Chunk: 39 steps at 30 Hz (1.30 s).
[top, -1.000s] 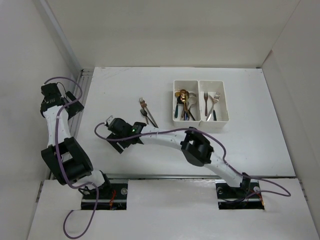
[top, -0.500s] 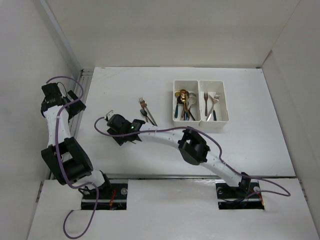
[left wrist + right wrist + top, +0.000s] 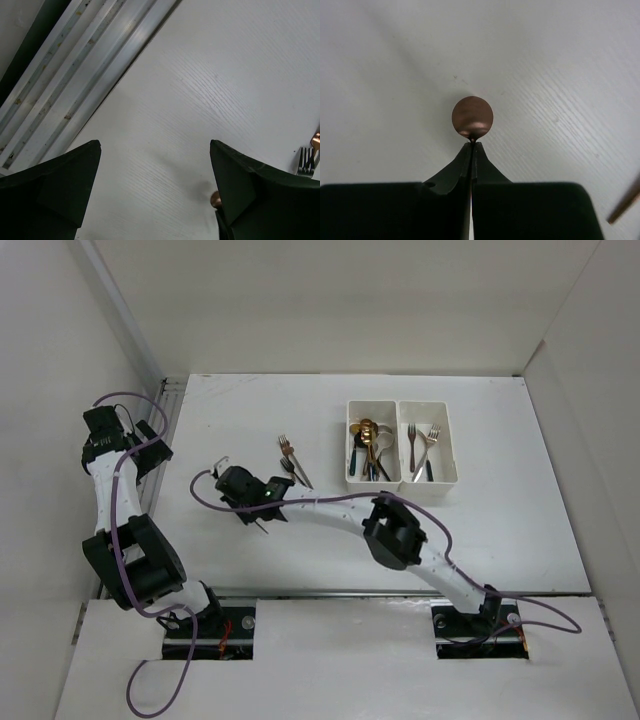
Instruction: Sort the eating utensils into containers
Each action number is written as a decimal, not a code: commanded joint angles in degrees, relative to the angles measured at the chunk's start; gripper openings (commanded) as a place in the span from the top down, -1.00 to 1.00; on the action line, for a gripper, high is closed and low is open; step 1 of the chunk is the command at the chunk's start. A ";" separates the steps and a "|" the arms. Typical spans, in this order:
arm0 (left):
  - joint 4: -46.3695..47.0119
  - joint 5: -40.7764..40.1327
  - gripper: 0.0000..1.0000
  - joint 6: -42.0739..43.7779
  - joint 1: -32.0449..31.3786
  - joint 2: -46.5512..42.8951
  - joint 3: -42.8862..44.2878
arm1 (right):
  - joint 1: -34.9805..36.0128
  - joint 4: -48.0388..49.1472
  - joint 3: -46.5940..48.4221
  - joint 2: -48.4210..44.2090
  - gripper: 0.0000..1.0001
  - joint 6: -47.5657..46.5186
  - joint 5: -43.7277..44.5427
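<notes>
My right gripper [image 3: 471, 143] is shut on a copper spoon [image 3: 472, 117], pinching its neck just below the round bowl, which sticks out past the fingertips over the white table. From above, this gripper [image 3: 256, 512] hangs left of centre. The same spoon bowl [image 3: 215, 200] peeks out beside my left gripper's right finger. My left gripper [image 3: 155, 145] is open and holds nothing, near the table's left rail [image 3: 150, 452]. Two forks [image 3: 292, 464] lie on the table left of the containers. The two joined white containers [image 3: 401, 483] each hold several utensils.
An aluminium rail [image 3: 75, 85] runs along the table's left edge. White walls enclose the table on the left, back and right. A purple cable [image 3: 200, 502] loops from the right wrist. Fork tines [image 3: 306, 161] show at the left wrist view's right edge.
The right gripper has gone from open to shut on the copper spoon and shifted slightly toward the back. The left arm has not moved.
</notes>
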 commanded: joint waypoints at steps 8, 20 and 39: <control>0.21 3.20 -0.78 0.93 0.04 -1.52 1.13 | -8.22 17.53 -18.92 -32.77 1.00 4.32 26.06; 0.74 9.62 -0.67 2.51 0.04 -1.00 -0.63 | -26.33 10.13 -31.58 -34.80 1.00 14.33 23.29; -0.32 9.53 -0.65 5.24 -23.31 6.73 2.27 | -28.19 3.37 -31.76 -34.89 -0.55 16.71 26.69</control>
